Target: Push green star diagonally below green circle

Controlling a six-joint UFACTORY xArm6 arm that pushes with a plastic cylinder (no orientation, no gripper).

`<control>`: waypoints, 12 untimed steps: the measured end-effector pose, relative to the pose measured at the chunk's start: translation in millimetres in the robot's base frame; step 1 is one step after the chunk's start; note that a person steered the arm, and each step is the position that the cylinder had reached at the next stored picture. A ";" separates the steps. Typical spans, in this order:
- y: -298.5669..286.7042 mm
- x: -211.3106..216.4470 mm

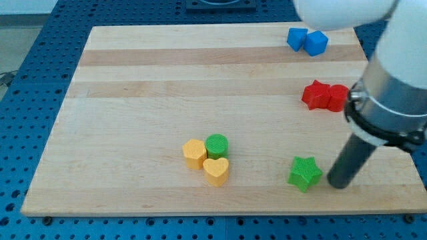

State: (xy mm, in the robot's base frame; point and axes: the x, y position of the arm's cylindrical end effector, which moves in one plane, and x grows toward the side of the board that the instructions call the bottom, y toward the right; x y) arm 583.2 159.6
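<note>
The green star lies on the wooden board at the lower right. The green circle stands left of it, near the board's lower middle, touching two yellow blocks. My tip is down on the board just right of the green star, a small gap apart. The rod rises up and to the right into the arm's grey body.
A yellow hexagon-like block and a yellow heart crowd the green circle on its left and bottom. Two red blocks sit at the right edge. Two blue blocks lie at the top right.
</note>
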 end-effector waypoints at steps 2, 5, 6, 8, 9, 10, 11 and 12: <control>-69.2 -5.4; -73.2 -5.8; -83.8 -18.3; -103.9 -30.0; -109.9 -38.3; -92.1 -49.3; -74.6 -54.2; -53.8 -41.9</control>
State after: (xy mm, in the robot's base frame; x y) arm 541.3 105.8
